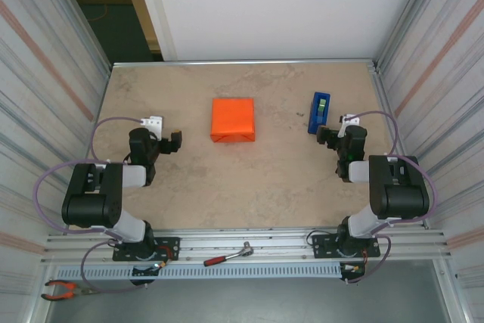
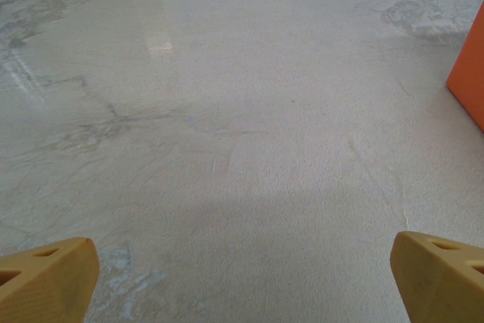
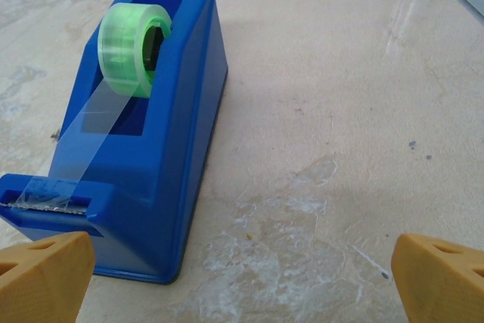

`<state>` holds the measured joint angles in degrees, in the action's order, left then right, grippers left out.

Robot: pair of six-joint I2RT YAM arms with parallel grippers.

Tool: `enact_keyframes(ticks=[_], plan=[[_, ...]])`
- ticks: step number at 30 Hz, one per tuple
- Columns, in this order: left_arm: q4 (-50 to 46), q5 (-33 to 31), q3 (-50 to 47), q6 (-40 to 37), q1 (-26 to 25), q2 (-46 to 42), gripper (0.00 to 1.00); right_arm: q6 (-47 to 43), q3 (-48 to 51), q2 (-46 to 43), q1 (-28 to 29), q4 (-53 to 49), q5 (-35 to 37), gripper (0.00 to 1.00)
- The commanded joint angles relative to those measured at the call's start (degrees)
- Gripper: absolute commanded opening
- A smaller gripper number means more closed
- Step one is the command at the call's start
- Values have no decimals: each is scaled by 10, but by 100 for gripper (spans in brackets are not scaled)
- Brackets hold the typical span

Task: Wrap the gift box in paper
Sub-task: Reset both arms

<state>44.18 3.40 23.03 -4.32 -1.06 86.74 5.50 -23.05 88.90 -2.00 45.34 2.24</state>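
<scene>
The orange paper (image 1: 233, 119) lies as a box-sized folded parcel in the middle of the table, and the gift box is hidden inside it. A corner of the paper (image 2: 469, 73) shows at the right edge of the left wrist view. My left gripper (image 1: 172, 141) rests low to the parcel's left, well apart from it. It stands open (image 2: 242, 285) over bare table. To the right of the parcel, my right gripper (image 1: 327, 135) is also open (image 3: 242, 285) with nothing between its fingers, just in front of the blue tape dispenser (image 3: 151, 149).
The blue tape dispenser (image 1: 320, 112) with a green roll (image 3: 134, 47) stands right of the parcel, its tape end drawn to the cutter. A red-handled tool (image 1: 227, 255) and pliers (image 1: 64, 290) lie on the front rail. Corrugated walls close in both sides.
</scene>
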Motion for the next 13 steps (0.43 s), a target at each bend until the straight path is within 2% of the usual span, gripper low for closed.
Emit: enact_keyframes(ticks=[1,13], plan=[[7,1,8,-2,3,0,99,-3,-7,-6,-2,0,-10,99],[7,1,8,-2,2,-1,99,-3,-6,-7,-4,0,-12,99]])
